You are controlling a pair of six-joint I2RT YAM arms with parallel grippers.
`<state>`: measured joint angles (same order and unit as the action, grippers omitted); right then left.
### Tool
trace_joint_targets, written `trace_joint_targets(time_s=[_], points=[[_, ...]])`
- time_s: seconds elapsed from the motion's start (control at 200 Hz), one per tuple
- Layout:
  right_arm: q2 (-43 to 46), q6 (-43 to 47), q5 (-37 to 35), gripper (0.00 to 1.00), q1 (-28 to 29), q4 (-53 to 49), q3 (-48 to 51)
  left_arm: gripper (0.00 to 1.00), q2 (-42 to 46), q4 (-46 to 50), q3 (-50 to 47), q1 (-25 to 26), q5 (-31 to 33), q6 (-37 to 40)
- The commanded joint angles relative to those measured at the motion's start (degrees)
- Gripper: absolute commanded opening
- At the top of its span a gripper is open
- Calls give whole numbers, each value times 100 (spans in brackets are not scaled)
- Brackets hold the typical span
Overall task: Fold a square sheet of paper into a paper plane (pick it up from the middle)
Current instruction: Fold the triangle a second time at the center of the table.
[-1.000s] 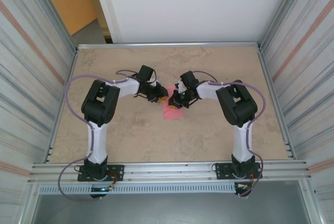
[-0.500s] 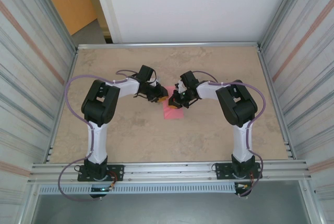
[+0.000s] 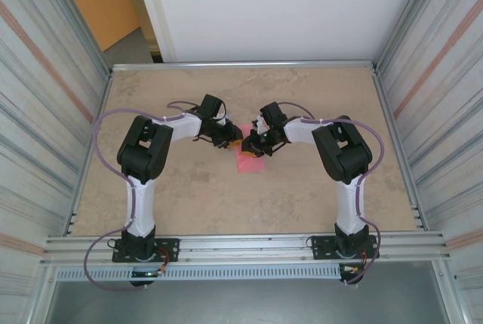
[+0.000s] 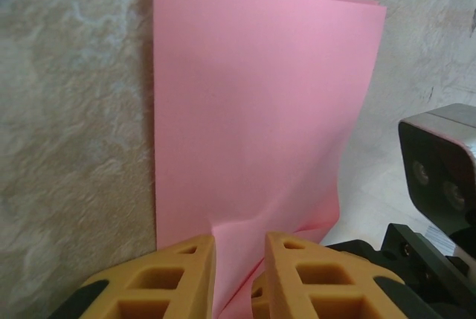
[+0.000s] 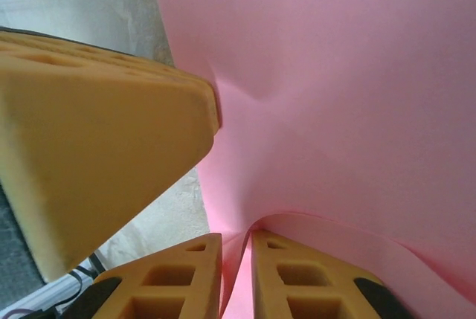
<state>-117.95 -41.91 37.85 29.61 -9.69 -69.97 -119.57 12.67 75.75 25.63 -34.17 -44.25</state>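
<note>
Still at the square sheet of paper (image 3: 249, 162) at 12 o'clock with left gripper (image 4: 239, 250) and right gripper (image 5: 236, 243) part open, unmoved; probably setting a crease.

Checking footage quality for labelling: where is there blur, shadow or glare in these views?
Top external: evenly lit and sharp, no glare on the table. Left wrist: the square sheet of paper is crisp, with a soft shadow along its left edge. Right wrist: very close, so the left gripper looks slightly soft.
</note>
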Motion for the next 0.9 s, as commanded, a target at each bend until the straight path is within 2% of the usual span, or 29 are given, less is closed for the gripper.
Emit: trace_joint_targets(time_s=[0.0,0.301,0.561,0.672,0.897], points=[[-281,-105,-334,23,1,-244,79,25,305,401,102,-11,195,-90],[-289,-86,-336,36,-43,-284,76,26,984,274,-212,-360,416,-37],[-369,-27,-391,42,-33,-372,96,27,1388,-174,-801,-357,283,-74],[-403,-2,-424,39,-34,-429,108,24,1427,-281,-959,-294,214,-101],[-569,15,-621,21,-17,-783,30,13,1368,-370,-1091,18,181,-58]])
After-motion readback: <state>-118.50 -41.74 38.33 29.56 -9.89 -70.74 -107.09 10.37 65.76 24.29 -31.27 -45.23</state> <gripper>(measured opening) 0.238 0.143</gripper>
